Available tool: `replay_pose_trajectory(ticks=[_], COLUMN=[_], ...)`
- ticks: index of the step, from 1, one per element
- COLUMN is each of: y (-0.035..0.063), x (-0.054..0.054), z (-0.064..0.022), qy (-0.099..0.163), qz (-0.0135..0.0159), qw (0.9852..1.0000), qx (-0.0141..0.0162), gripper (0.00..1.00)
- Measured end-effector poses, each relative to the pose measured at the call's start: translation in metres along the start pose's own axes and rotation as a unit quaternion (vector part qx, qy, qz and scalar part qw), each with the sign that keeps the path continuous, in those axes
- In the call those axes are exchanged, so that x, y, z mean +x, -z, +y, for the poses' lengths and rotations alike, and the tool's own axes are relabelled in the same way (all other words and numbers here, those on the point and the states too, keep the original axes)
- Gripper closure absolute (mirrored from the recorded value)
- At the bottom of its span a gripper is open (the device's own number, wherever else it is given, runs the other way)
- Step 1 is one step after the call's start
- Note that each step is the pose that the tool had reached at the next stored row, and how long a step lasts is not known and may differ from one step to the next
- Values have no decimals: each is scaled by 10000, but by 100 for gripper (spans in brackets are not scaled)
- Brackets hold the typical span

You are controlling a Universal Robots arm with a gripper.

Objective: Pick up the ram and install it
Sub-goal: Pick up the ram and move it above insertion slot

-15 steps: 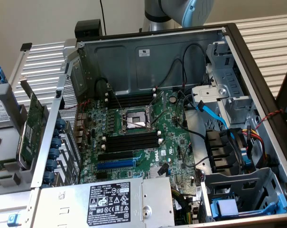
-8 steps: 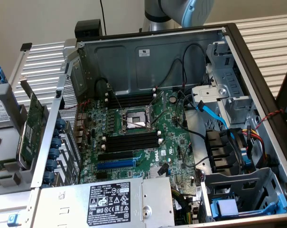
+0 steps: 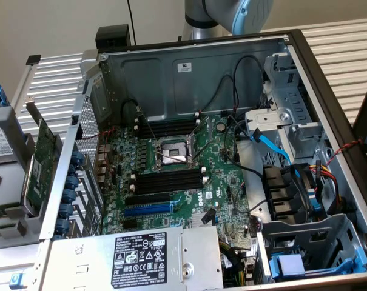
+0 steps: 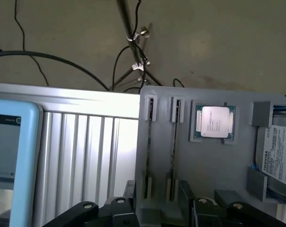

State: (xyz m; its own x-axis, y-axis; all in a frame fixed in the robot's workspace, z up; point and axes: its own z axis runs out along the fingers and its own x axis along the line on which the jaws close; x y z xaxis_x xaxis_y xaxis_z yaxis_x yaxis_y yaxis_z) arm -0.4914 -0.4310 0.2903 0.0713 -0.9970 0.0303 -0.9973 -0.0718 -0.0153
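On a grey holder (image 4: 204,175) two narrow grooves each carry a thin dark strip seen edge-on. I take these for the ram (image 4: 148,146), with a second stick (image 4: 174,142) beside it. My gripper (image 4: 158,191) hovers over the near end of those grooves, open, nothing between its black fingers (image 4: 186,189). In the exterior view the open computer case shows its green motherboard (image 3: 225,182) with long black memory slots (image 3: 168,179) in front of the CPU socket (image 3: 174,154) and more slots (image 3: 168,128) behind it. The arm (image 3: 232,13) rises behind the case.
A CPU chip (image 4: 214,122) and a hard drive (image 4: 277,156) also lie in the holder. A light-blue tablet (image 4: 10,161) sits on the ribbed table. A green expansion card (image 3: 40,160) leans outside the case wall. Cables, a drive cage (image 3: 280,121) and the power supply (image 3: 141,257) crowd the case.
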Motion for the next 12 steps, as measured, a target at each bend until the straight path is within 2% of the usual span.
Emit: replay_pose_trajectory(ticks=[12], y=[-218], x=[-5], z=[-8], qy=[0], qz=[-2], qw=[10000], qx=[0], gripper=[52])
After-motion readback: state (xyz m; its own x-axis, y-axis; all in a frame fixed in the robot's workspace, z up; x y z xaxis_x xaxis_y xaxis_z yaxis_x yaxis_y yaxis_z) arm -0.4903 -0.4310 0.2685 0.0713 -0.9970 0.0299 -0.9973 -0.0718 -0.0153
